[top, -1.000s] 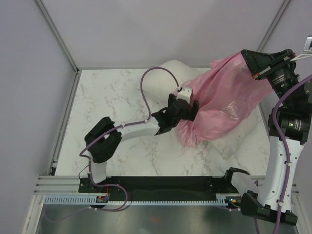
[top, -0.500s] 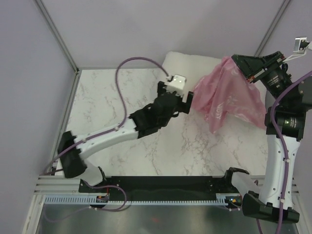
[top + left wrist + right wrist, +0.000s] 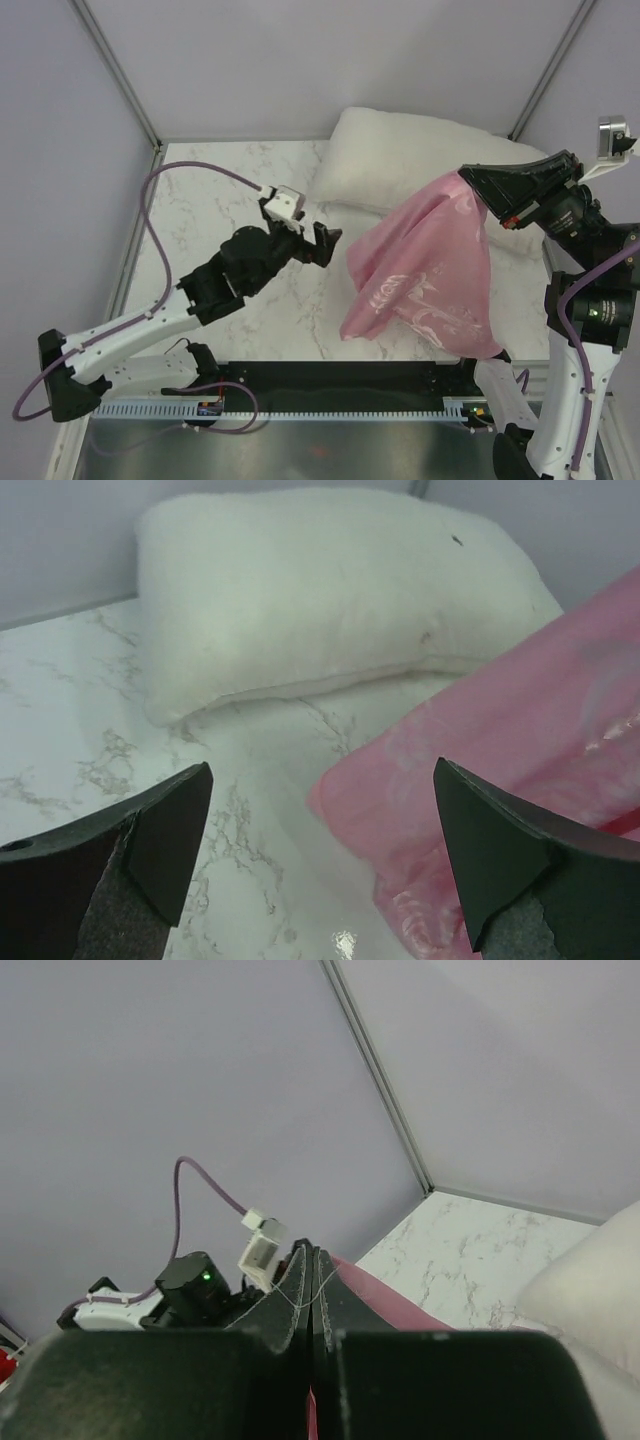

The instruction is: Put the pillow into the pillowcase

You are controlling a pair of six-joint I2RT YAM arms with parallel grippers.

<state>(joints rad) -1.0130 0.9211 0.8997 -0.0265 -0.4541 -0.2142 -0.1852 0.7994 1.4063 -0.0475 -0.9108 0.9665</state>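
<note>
**Pillowcase [image 3: 425, 270] swung off the pillow [image 3: 400, 150]; left arm [image 3: 200, 295] drawn back**

Since a second ago the pink pillowcase has come away from the pillow and now hangs nearer the front, a limp drape whose lower end reaches towards the near edge of the worktop [image 3: 220, 200]; the left arm has pulled away to the left and let the cloth be.

The right jaws are pinched shut on the case's top corner, high on the right; the left jaws stand wide apart with nothing between them, over bare marble just left of the cloth.

The white pillow lies at the far side of the worktop against the back wall [image 3: 300, 60], wholly uncovered; to my eye none of the stuffing is done. The case's mouth has yet to be opened and drawn over the pillow, and I cannot tell where that mouth sits among the folds.

There is open marble to the left and in the middle; the pillow itself is hemmed in by the back wall and the corner post [image 3: 540, 80].
</note>
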